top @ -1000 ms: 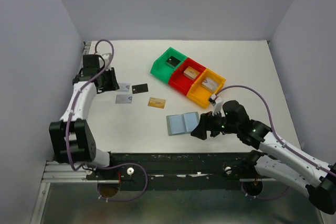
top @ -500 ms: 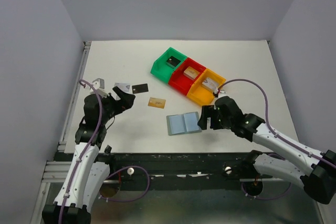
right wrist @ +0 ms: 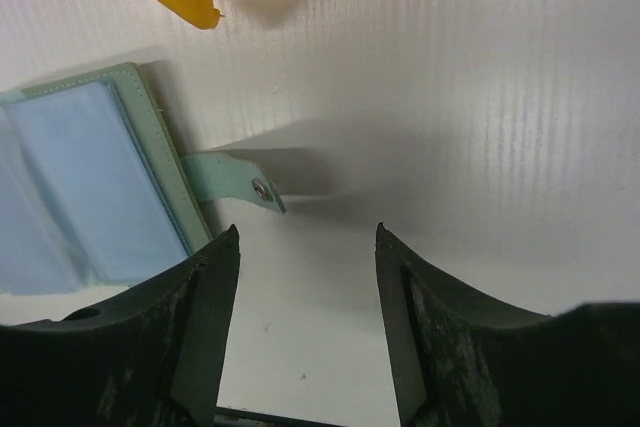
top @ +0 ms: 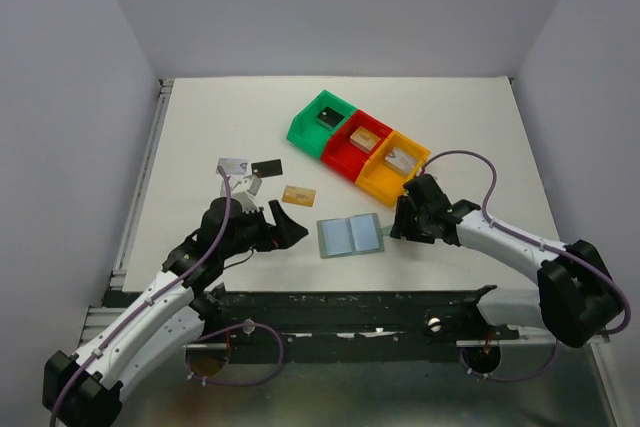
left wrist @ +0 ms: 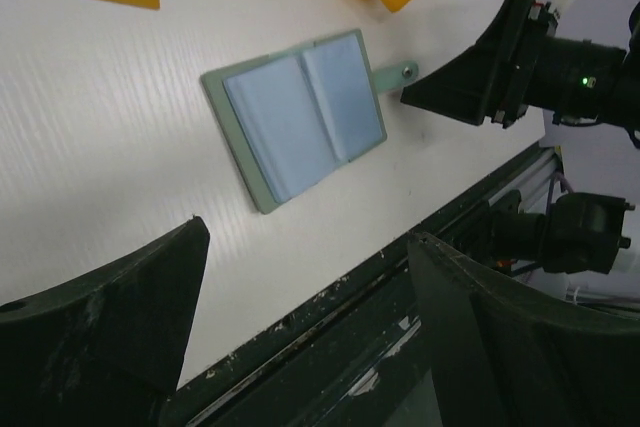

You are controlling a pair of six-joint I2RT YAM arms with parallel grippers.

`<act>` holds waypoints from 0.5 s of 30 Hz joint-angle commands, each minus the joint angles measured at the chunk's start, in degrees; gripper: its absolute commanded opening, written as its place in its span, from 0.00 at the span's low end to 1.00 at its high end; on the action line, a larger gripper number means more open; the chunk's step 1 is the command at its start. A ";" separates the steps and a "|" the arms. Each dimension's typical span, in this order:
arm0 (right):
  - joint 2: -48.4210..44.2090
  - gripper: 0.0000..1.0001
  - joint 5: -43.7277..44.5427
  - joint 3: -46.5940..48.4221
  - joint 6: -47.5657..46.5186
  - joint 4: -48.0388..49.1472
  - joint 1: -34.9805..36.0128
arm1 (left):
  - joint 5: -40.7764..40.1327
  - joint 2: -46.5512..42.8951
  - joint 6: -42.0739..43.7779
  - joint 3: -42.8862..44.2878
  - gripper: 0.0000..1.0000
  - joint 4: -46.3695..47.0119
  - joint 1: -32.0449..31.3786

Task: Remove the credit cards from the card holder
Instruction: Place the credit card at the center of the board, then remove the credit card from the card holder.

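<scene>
Left arm (top: 190, 267) partly hides a silver-grey card (top: 247, 184).

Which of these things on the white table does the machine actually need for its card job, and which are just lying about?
Part of the job: soft grey-blue bifold card holder, lying open; thin black card; silver-grey card; tan-gold card.

Just lying about: green plastic bin, red plastic bin, orange plastic bin, each with a small item inside.
</scene>
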 commanded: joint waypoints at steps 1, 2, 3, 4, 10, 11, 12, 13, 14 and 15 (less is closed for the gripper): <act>4.55 0.59 -4.71 1.27 1.11 5.38 -0.28 | -3.79 1.65 -2.73 -1.37 0.93 1.97 -6.92; 5.34 0.55 -5.76 1.45 1.02 6.61 -0.28 | -4.14 1.74 -2.74 -1.55 0.93 2.06 -7.80; 6.39 0.52 -6.47 1.89 1.11 6.97 -0.20 | -4.24 1.82 -2.74 -1.72 0.93 2.33 -8.42; 7.27 0.49 -6.48 2.24 1.02 7.23 -0.28 | -4.15 2.00 -2.65 -1.81 0.93 2.68 -8.86; 8.42 0.44 -6.48 3.03 0.32 8.03 -0.28 | -2.48 5.77 -0.89 -1.29 0.93 3.82 -9.13; 8.77 0.46 -6.39 3.29 0.14 7.68 -0.37 | -2.22 6.30 -0.89 -1.29 0.92 4.35 -9.04; 9.30 0.49 -6.48 3.73 0.05 7.33 -0.37 | -2.04 6.83 -0.89 -1.29 0.93 4.79 -9.04; 9.74 0.51 -6.48 3.82 -0.03 7.50 -0.46 | -1.95 7.36 -0.89 -1.11 0.93 5.05 -9.04; 10.00 0.52 -6.48 3.82 -0.03 7.76 -0.46 | -1.78 7.80 -0.80 -0.94 0.93 5.05 -9.04; 10.18 0.52 -6.57 3.82 -0.03 8.11 -0.55 | -1.78 8.41 -0.63 -0.50 0.93 4.97 -9.04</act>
